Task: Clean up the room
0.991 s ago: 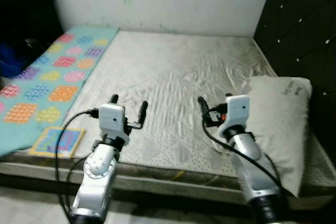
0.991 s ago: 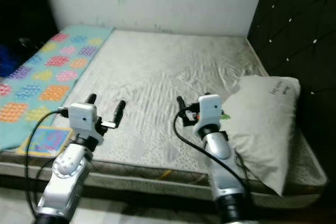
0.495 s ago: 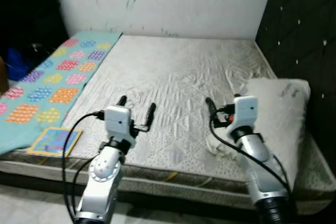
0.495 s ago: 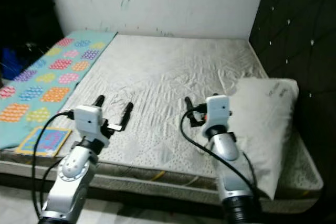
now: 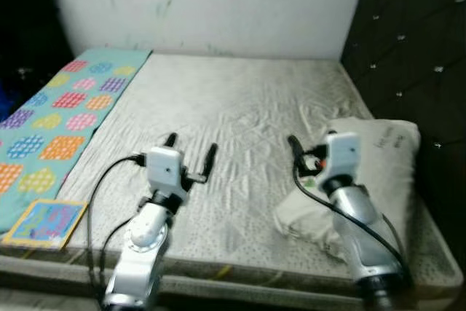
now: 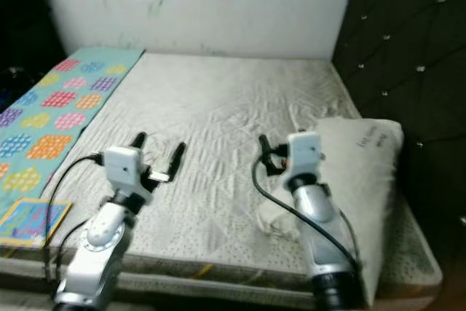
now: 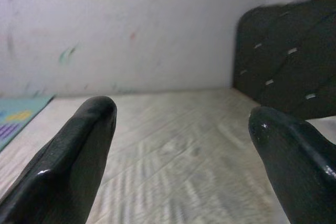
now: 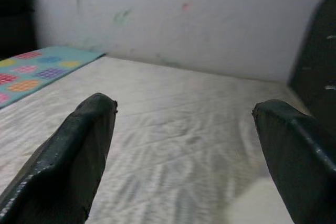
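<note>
Head views: bed [image 5: 240, 114] before me, grey rumpled mattress bare. My left gripper [image 5: 191, 156] hovers over near part of mattress, fingers spread wide, holding nothing. My right gripper [image 6: 280, 152] hovers just beside grey pillow [image 5: 382, 158], fingers parted per wrist view, empty. Pillow lies at mattress's right side against dark tufted headboard [image 5: 408, 49]. Pillow's near left corner lies under my right arm. Colourful patterned blanket [image 5: 51, 118] runs along left edge; small picture book [image 5: 45, 222] lies near its front end. White scuffed wall [image 5: 211, 5] behind.
</note>
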{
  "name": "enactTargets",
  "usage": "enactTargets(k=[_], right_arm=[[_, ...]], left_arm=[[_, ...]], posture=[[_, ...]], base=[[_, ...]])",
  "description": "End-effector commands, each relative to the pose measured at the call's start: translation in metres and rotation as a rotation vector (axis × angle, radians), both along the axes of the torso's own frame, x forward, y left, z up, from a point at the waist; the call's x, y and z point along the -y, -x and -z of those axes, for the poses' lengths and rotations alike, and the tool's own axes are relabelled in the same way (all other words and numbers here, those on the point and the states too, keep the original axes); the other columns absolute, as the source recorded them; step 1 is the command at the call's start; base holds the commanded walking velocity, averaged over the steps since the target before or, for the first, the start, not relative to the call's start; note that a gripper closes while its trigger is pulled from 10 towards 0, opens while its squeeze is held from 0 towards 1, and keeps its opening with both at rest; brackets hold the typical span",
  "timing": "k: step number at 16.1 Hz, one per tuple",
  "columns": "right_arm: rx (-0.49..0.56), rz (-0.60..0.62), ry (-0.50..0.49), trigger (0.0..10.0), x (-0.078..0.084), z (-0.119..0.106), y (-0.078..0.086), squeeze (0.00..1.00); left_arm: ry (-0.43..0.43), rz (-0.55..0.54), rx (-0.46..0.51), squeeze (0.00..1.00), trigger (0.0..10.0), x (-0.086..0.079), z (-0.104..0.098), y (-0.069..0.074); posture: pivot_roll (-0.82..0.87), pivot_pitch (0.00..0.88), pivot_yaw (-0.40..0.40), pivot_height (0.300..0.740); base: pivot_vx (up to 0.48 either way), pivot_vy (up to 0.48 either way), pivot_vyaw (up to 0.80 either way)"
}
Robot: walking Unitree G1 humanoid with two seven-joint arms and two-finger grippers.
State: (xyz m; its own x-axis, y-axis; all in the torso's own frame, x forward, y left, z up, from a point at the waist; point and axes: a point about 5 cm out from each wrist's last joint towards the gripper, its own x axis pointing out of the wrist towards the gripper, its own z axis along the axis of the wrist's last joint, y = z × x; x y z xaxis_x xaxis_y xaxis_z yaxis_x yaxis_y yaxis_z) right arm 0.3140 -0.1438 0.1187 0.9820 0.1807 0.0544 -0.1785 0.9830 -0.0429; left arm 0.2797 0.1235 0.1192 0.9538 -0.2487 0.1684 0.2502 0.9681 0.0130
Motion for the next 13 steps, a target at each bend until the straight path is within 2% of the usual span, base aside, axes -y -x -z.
enactTargets(k=[1,4,6,7,13], right_arm=[[0.018,0.003,0.011,10.0,0.0025,-0.0061,-0.0021,0.0],[0.012,0.009,0.01,10.0,0.0039,-0.0058,-0.0024,0.0],[0.013,0.01,0.011,10.0,0.0043,-0.0061,-0.0025,0.0],[0.013,0.01,0.01,10.0,0.0044,-0.0061,-0.0025,0.0],[0.014,0.005,0.014,10.0,0.0034,-0.0067,-0.0025,0.0]], left_arm=[[-0.013,-0.03,-0.007,0.0,10.0,-0.0014,-0.0009,-0.0032],[-0.018,-0.044,-0.019,0.0,10.0,-0.003,0.0006,-0.0033],[-0.023,-0.034,-0.016,0.0,10.0,-0.0013,0.0001,-0.003],[-0.023,-0.032,-0.015,0.0,10.0,-0.0008,0.0,-0.003],[-0.016,-0.035,-0.015,0.0,10.0,-0.0002,-0.0002,-0.0031]], posture=[[-0.16,0.0,-0.006,0.74],[-0.16,0.0,-0.005,0.74],[-0.16,0.0,-0.007,0.74],[-0.16,0.0,-0.007,0.74],[-0.16,0.0,-0.01,0.74]], base=[[0.0,0.0,0.0],[0.0,0.0,0.0],[0.0,0.0,-0.64],[0.0,-0.24,-0.63],[0.0,-0.341,0.0]])
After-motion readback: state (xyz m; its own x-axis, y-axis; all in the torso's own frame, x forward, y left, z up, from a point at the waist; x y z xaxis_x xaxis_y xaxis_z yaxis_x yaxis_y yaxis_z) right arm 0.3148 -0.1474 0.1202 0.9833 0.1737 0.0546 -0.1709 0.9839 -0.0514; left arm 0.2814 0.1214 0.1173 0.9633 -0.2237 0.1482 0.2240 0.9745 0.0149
